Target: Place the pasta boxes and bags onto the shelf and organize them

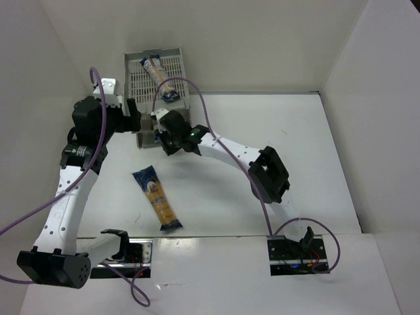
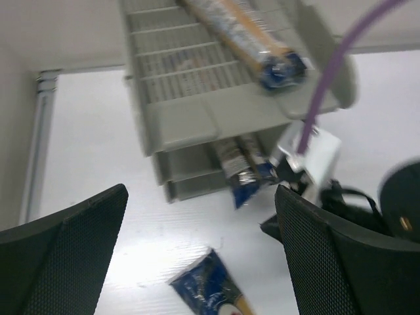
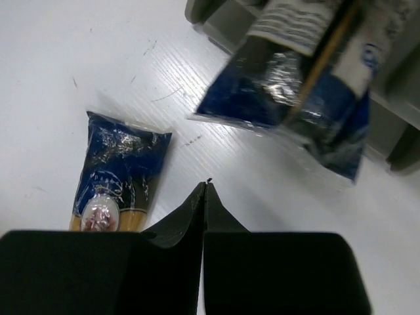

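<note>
The right gripper (image 3: 205,191) is sitting clenched with its two dark fingers pressed flat together and nothing between them, tips pointing up the middle of its wrist view over the white table (image 3: 79,59). Just above and right of those tips, the shiny dark blue end of a lower bag (image 3: 289,98) is sticking out of a lower tray of the grey shelf (image 3: 394,111), not touching the fingers; whether one bag or two are lying there is unclear. To the lower left of the tips, the bag on the table (image 3: 121,170) is lying flat, blue end up, with its round label near the frame's bottom. In the overhead view the right gripper (image 1: 164,139) is hanging at the shelf's (image 1: 134,79) front edge, upper left of centre, while the top bag (image 1: 161,77) is lying slantwise on the top tray. The bag on the table (image 1: 157,198) is resting well below the shelf, apart from both arms. The left gripper (image 1: 134,118) is hovering just left of the shelf front; in its own view it (image 2: 200,193) is standing wide open and empty, facing the shelf (image 2: 184,125), the lower bag (image 2: 244,174) and the top bag (image 2: 243,33), with a purple cable (image 2: 328,72) crossing the upper right.
</note>
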You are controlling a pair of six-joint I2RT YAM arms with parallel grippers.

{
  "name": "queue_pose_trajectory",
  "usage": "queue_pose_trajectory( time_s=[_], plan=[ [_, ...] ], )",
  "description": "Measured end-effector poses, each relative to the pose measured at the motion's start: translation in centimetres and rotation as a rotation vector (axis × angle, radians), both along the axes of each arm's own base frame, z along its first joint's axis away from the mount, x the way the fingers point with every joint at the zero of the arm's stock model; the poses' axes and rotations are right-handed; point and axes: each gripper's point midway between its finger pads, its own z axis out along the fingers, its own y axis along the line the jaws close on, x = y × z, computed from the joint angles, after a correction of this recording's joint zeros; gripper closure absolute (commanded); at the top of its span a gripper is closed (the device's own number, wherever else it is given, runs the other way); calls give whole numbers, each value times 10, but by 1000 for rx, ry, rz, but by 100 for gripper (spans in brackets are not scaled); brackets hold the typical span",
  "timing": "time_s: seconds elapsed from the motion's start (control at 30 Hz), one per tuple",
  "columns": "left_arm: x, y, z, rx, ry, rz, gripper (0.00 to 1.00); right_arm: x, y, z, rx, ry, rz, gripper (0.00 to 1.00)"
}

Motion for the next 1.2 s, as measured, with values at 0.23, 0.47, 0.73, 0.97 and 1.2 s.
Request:
queue_pose_trajectory(
  time_s=[0.23, 0.47, 0.73, 0.97, 1.2],
  plan=[
    [-3, 47, -24, 8, 41, 159, 0, 3, 22, -6, -73, -160, -29, 100],
    [-5, 57, -37, 6, 68, 202, 0, 57, 35, 8, -77, -330, -148, 100],
    [-5, 66, -36, 9, 66, 231, 0, 85, 34, 3, -118, -421, -256, 100],
    [-6, 73, -36, 7, 65, 251, 0, 97, 41, 62, -22, -502, -310, 99],
    [-19, 77, -22, -14, 21, 253, 0, 51, 48, 66, -55, -445, -176, 8]
  ],
)
